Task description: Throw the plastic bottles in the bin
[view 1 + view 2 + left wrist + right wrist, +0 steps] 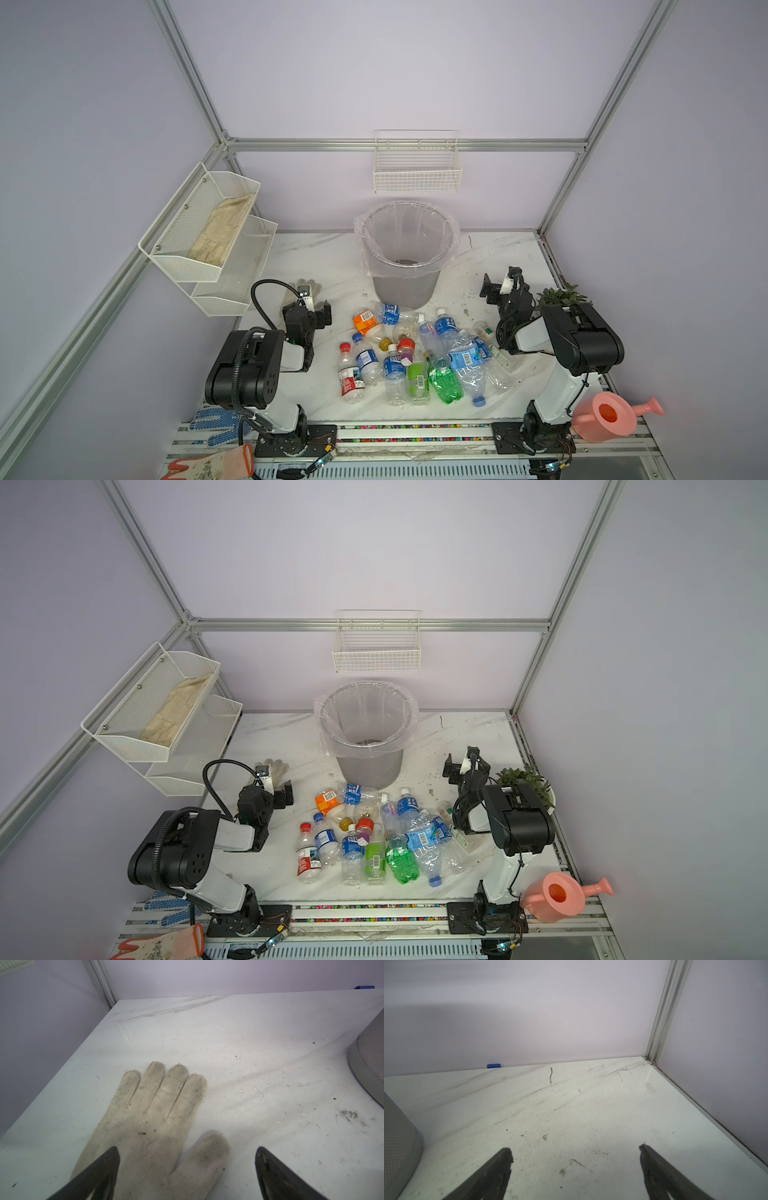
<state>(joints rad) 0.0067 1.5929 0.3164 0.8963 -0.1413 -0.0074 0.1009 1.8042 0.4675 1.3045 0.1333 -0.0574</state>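
The left claw [187, 1149] stands wide open and holds nothing. One dirty white glove [158, 1118] lies flat on the tabletop [249, 1043] beneath it; whether the tips touch the glove I cannot tell. In both top views this claw sits left of the bin [405, 289], a little nearer the camera than its base. The right claw [575, 1148] is equally wide open and empty, over bare tabletop right of the bin

The bin, one grey round basket with a clear bag folded over its rim, stands upright toward the back wall. The bottles [394, 368] lie in one heap on the tabletop just in front of the bin, between the two arms, the nearest almost at its base. I count about fourteen, though overlaps blur the exact number: one green bottle [444, 380], one orange-labelled bottle [365, 322], most of the rest clear with blue labels

Further out, one wire basket [417, 174] hangs on the wall above and behind the bin, and two mesh trays [176, 224] are stacked on the wall to its left. One plant [561, 296] stands right of the bin beyond the right claw, and one pink watering can [619, 424] sits further right, at the front edge
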